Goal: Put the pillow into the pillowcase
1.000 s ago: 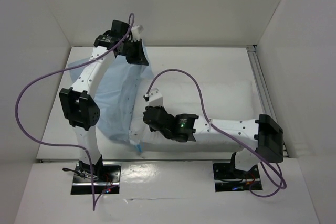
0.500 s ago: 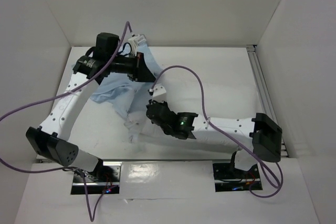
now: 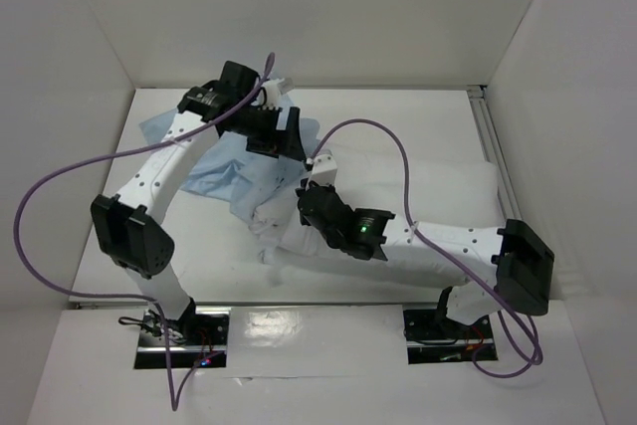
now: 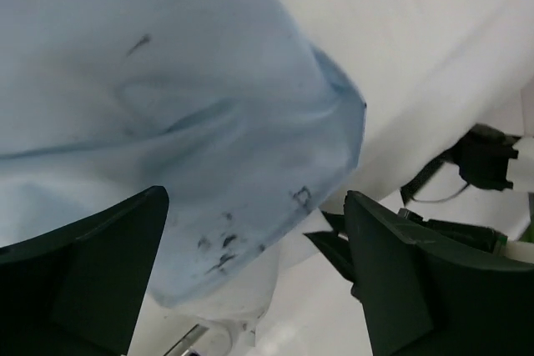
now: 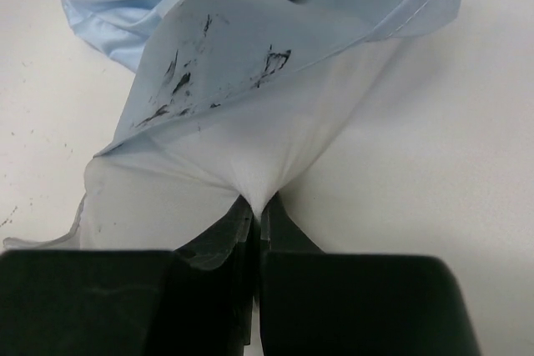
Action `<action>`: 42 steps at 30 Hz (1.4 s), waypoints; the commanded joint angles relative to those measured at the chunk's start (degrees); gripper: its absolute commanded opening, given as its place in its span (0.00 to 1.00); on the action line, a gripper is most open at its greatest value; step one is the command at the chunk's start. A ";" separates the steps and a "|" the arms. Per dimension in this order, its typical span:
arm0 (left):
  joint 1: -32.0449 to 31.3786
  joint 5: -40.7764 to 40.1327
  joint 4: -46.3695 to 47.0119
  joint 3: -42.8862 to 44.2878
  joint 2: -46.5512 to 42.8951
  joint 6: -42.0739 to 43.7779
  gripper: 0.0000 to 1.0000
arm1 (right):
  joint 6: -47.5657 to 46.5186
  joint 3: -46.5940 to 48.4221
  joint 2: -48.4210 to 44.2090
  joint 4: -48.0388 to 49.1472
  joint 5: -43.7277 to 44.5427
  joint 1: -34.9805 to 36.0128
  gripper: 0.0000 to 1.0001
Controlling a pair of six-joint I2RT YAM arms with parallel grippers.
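The pale blue pillowcase [image 3: 214, 178] lies crumpled on the table's left half, with one end drawn toward the middle. The plump white pillow [image 3: 448, 186] lies on the right, partly under my right arm. My right gripper [image 3: 309, 184] is at the pillow's left end. In the right wrist view the right gripper [image 5: 260, 206] is shut on a pinched fold of the pillow [image 5: 250, 64]. My left gripper [image 3: 284, 141] hovers just behind it. In the left wrist view the left gripper [image 4: 250, 277] is wide open. The speckled pillowcase [image 4: 167, 106] hangs loose ahead of its fingers [image 4: 400, 289], ungripped.
White walls close in the table [image 3: 199, 256] at the back and both sides. A metal rail [image 3: 493, 146] runs along the right edge. Purple cables [image 3: 368, 131] loop above both arms. My left arm's elbow [image 3: 129, 236] stands at the near left.
My left gripper has let go of the pillowcase and opened wide, with its arm swinging back up. The cloth has dropped and bunched toward the middle. My right gripper has shifted slightly back-right, still shut.
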 commanded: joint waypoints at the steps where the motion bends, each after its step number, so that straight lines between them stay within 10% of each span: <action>1: 2.64 -7.97 1.83 -3.63 -8.94 -3.16 1.00 | -0.22 2.16 -2.26 2.57 1.47 -2.43 0.00; 8: 4.66 -20.12 18.71 -32.63 -30.38 -12.14 0.65 | 0.31 1.63 -3.84 1.50 -4.59 -6.12 0.00; 13: 4.66 -16.59 31.02 -49.08 -38.12 -17.24 0.85 | 0.31 1.01 -4.90 1.50 -7.58 -7.35 0.00; 17: 4.66 -23.70 37.53 -59.18 -40.86 -22.33 0.82 | -0.31 2.33 -4.90 0.98 -9.07 -7.36 0.00; 29: 5.37 -13.79 50.63 -63.34 -30.32 -24.46 0.87 | -0.83 4.53 -4.90 0.45 -10.14 -7.88 0.00; 36: 5.37 -18.35 48.18 -59.82 -28.47 -24.46 0.45 | -0.83 4.53 -4.90 -0.60 -10.14 -7.88 0.00; 39: 5.37 -20.46 45.73 -57.82 -28.99 -24.46 0.02 | -0.83 5.05 -4.90 -0.60 -10.14 -7.88 0.00; 42: 5.37 -23.09 41.78 -57.10 -30.40 -25.77 0.00 | -0.83 6.28 -4.19 -1.66 -10.14 -8.41 0.00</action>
